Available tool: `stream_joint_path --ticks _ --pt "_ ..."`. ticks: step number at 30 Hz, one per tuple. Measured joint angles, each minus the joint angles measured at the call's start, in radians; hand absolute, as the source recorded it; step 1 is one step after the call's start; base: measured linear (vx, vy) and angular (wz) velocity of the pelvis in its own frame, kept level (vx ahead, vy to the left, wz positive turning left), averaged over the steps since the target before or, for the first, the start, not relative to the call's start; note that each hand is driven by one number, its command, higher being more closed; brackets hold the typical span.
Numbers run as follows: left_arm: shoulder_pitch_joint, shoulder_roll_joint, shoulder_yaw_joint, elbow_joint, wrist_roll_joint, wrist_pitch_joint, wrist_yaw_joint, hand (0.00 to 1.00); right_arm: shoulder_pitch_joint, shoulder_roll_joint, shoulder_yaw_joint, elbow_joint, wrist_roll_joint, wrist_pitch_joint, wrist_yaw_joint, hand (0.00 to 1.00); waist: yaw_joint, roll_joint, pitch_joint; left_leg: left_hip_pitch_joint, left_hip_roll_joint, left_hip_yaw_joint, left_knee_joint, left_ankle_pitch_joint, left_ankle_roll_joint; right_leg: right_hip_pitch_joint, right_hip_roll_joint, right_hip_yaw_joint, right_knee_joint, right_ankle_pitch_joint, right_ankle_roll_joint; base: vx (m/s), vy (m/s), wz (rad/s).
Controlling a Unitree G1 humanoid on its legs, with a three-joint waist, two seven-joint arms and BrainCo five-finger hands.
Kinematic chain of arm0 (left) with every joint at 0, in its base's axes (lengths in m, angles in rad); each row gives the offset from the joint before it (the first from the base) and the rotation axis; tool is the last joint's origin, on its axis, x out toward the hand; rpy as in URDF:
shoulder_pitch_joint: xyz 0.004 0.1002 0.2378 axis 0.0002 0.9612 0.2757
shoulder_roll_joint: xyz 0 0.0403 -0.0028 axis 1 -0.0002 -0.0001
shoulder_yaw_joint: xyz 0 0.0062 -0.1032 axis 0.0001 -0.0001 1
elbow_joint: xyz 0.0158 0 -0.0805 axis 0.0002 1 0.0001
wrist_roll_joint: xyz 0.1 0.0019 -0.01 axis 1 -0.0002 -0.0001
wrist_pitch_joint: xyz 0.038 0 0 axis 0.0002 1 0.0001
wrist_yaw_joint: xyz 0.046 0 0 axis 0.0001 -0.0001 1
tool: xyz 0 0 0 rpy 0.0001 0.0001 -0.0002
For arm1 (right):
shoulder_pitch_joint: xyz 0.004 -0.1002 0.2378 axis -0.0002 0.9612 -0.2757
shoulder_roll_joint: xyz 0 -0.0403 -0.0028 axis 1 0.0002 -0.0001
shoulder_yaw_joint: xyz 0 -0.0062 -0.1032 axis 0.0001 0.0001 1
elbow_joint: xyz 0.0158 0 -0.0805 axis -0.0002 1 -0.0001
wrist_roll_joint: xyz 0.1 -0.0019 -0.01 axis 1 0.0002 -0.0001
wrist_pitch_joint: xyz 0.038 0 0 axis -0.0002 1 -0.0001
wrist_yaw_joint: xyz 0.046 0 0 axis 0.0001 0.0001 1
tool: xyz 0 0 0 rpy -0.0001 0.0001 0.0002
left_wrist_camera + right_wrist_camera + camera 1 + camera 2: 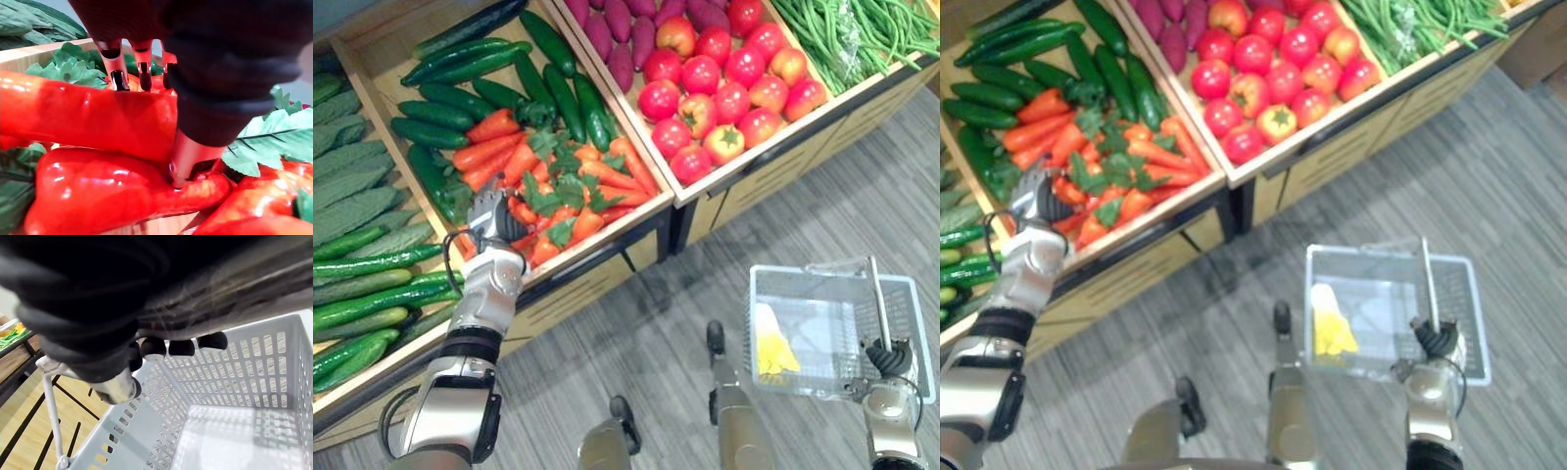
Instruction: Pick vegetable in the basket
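Carrots [607,171] and leaves [558,186] crowd our left hand [489,217] on all sides, with the crate wall [607,237] just beside it. The basket [822,269] is open on top, and its raised handle [876,294] crosses one side.

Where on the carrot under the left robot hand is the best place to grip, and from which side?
Grip the carrot at its thick bare middle from above, across its length, fingers over the far side and thumb on the near one. It lies flat atop the pile, leaves crowding its end. The left robot hand is spread over it that way.
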Motion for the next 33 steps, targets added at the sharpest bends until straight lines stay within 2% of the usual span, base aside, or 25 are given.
stream_joint_path --ticks 10,23,27,33 --pt "0.004 0.0 0.008 -0.015 0.0 -0.004 0.002 1.0 0.0 0.0 0.007 0.003 -0.001 0.0 0.0 1.0 -0.003 -0.011 0.006 0.005 -0.001 -0.015 -0.001 0.001 0.001 0.017 -0.001 -0.007 0.0 0.005 0.007 0.0 0.003 0.02" --pt "0.16 0.016 0.02 -0.232 0.003 0.004 -0.038 1.0 0.001 0.005 0.009 0.004 -0.011 0.0 0.006 1.0 -0.004 -0.021 0.007 0.041 -0.016 -0.039 -0.021 0.007 0.01 0.051 -0.015 -0.028 -0.001 0.005 0.008 0.02 0.01 0.04" --pt "0.205 0.037 0.065 -0.323 0.005 0.003 -0.039 1.0 0.007 0.015 0.012 0.007 -0.012 0.001 0.011 1.0 0.0 -0.022 0.005 0.048 -0.019 -0.046 -0.021 0.012 0.01 0.062 -0.019 -0.031 0.0 0.006 0.008 0.0 0.004 0.05" --pt "0.246 0.037 0.096 -0.371 0.005 0.003 -0.039 1.0 0.036 0.049 0.027 0.01 -0.046 0.002 0.022 1.0 0.001 -0.021 -0.047 0.054 -0.021 -0.049 -0.024 0.013 0.011 0.07 -0.022 -0.031 -0.001 0.006 0.008 0.0 0.0 0.0"
